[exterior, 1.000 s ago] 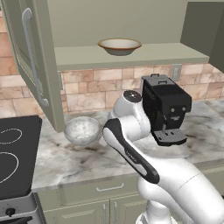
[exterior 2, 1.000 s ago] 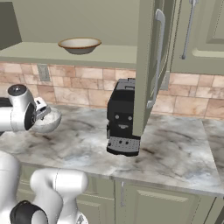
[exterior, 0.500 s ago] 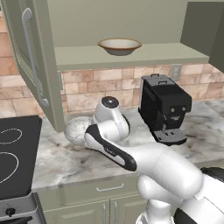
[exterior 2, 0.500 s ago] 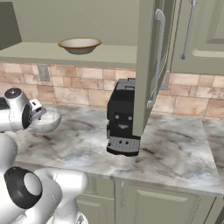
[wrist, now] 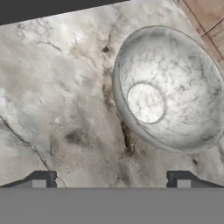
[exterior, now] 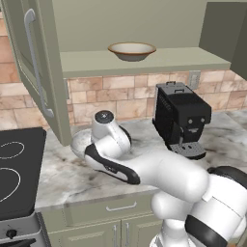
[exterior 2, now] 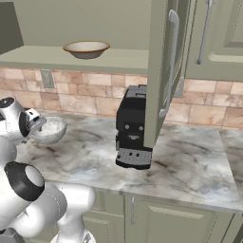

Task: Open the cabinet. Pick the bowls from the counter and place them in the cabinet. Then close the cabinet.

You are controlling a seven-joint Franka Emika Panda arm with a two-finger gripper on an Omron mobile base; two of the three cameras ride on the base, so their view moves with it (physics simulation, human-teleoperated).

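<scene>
- Cabinet (exterior: 43,72) is open, and the tan bowl (exterior: 131,50) already sits on its shelf (exterior: 144,61).
- The grey bowl (wrist: 168,87) is on the desk (wrist: 57,109), close to the brick wall and left of the coffee machine (exterior: 181,118).
- Gripper (wrist: 111,179) is wide open with nothing in it, hanging over bare desk just beside the bowl.
- To do this grab well, I'd shift toward the bowl so one finger goes inside the rim and the other outside, then drop lower before closing.
- Pinch the near wall, not the whole bowl; it looks too wide.
- Watch the open door edge when lifting up.
</scene>
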